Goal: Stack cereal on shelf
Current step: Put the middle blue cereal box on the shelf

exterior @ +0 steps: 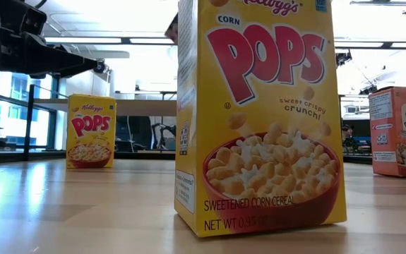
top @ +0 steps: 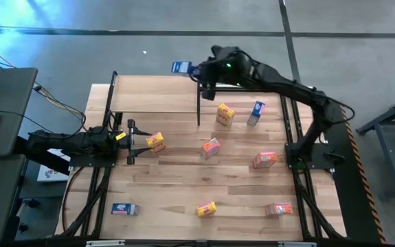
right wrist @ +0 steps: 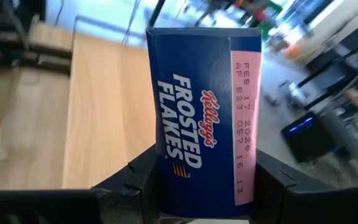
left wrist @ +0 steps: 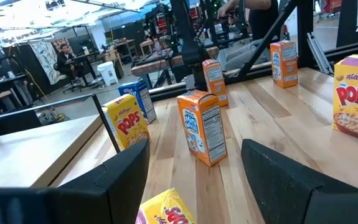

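— How far has it got with the cereal?

— Hardly begun, I'd say. Start with the left claw (top: 132,142): its fingers are spread wide, gripping nothing. A yellow box (top: 155,142) sits just ahead of its fingertips, close to the gap but not caught in it.

— And the shelf?

— The shelf (top: 156,96) lies off to one side of that left claw, near it, and its board looks bare from above. I can't see a single box on it.

— So what is the other arm doing?

— The right claw (top: 196,68) is clamped on a blue Frosted Flakes box (right wrist: 197,118), one finger pressed to each side. The box juts out from the claw, hanging near the shelf's far edge and apparently just outside it, though I can't tell how high. It isn't set down yet.

— And the rest?

— Seven loose boxes (top: 211,147) are scattered on the table (top: 183,185), all on the near side of the right claw. Some are near it, the front row well apart from it. Most stand upright; the blue one at the front seems to lie flat.

— So nine left to place?

— As I judge it, yes: one in the air, one about to be picked, seven waiting.
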`<state>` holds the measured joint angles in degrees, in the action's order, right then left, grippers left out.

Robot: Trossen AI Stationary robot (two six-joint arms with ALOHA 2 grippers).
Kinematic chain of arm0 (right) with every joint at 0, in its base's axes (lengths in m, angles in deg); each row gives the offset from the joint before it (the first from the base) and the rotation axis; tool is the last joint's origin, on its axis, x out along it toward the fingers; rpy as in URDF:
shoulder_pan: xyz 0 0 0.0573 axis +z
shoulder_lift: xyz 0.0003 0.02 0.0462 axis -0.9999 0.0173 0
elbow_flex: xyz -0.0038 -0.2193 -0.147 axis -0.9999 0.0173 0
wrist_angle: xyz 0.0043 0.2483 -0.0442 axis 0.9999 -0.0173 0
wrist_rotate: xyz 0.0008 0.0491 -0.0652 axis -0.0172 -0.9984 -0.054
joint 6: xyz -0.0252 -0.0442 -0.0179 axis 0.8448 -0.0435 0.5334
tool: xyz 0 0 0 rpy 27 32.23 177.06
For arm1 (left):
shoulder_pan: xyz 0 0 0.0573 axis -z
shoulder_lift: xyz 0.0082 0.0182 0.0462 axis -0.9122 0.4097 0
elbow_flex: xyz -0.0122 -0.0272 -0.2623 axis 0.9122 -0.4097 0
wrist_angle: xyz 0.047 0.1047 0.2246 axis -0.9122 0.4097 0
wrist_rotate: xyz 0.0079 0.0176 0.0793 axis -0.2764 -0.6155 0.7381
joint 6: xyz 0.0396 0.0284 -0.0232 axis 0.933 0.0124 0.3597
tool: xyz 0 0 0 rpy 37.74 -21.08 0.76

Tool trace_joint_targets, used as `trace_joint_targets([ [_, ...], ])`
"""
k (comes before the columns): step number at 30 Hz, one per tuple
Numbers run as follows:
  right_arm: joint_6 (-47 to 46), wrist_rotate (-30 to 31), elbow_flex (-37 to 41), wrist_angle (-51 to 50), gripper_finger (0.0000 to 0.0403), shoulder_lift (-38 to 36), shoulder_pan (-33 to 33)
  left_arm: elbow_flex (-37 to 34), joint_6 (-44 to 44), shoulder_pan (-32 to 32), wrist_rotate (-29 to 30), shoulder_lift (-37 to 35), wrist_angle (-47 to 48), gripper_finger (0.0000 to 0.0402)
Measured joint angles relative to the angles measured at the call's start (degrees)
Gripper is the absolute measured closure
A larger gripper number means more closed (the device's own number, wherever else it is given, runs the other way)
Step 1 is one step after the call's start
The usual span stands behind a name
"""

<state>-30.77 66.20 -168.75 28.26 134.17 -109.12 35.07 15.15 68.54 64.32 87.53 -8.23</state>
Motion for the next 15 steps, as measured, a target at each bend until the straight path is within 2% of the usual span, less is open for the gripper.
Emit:
trace_joint_targets([
  [8,2.4,-0.5,-12.5,-12.9,0.0243,10.3,-2.3,0.0,0.0,0.0,0.0,0.0,0.0,0.0156],
  [15,3.8,-1.8,-16.1,-17.8,0.0243,15.5,-4.6,0.0,0.0,0.0,0.0,0.0,0.0,0.0156],
])
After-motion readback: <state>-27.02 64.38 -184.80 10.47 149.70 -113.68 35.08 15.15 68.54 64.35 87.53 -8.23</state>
